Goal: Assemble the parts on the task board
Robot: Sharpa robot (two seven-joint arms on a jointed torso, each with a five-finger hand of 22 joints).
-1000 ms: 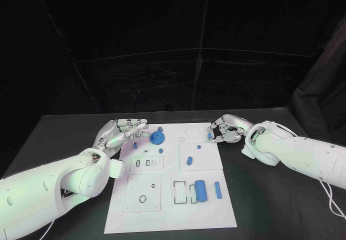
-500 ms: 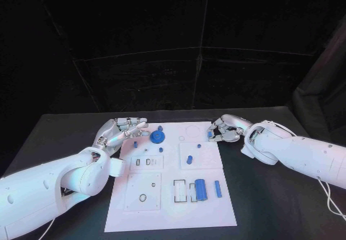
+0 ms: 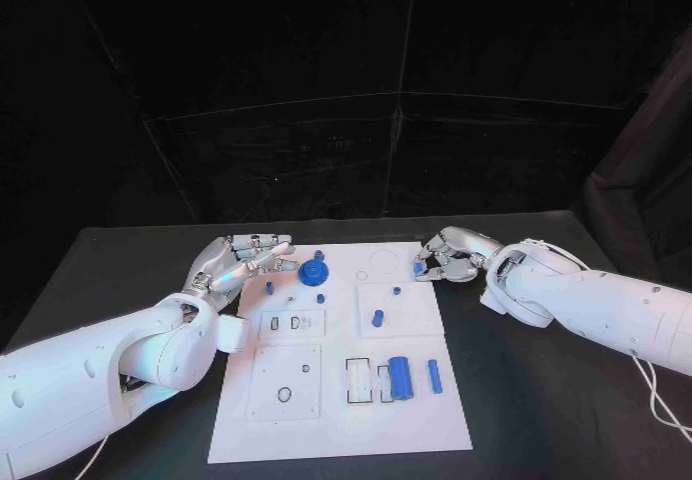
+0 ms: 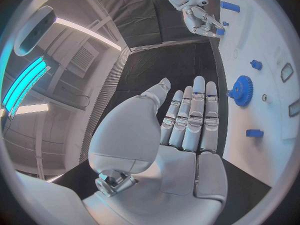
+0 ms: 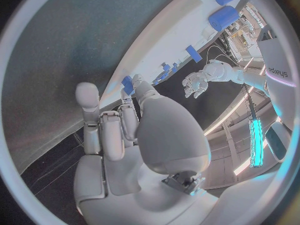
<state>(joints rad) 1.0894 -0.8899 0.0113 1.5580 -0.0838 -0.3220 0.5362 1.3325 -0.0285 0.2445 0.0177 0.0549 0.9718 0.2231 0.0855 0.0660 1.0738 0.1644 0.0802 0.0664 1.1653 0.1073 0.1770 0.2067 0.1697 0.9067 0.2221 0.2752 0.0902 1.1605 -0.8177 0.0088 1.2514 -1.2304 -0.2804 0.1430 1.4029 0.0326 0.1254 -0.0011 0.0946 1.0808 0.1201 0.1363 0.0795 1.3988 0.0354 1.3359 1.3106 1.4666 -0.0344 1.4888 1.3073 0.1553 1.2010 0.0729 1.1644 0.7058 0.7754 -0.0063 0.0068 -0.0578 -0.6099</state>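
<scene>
The white task board lies in the middle of the black table. My right hand hovers at the board's far right corner and pinches a small blue part between thumb and fingertips; the right wrist view shows the same blue part at the fingertips. At the board's far left corner my left hand stays open with its fingers straight, holding nothing. A blue gear stands on the board just right of the left hand. Small blue pegs are scattered on the board's far half.
A thick blue cylinder and a thin blue bar lie side by side on the board's near right part, beside rectangular slots. Bare black table flanks the board on both sides.
My right hand has stayed nearly in place with the blue part in it. The left hand has barely moved.
</scene>
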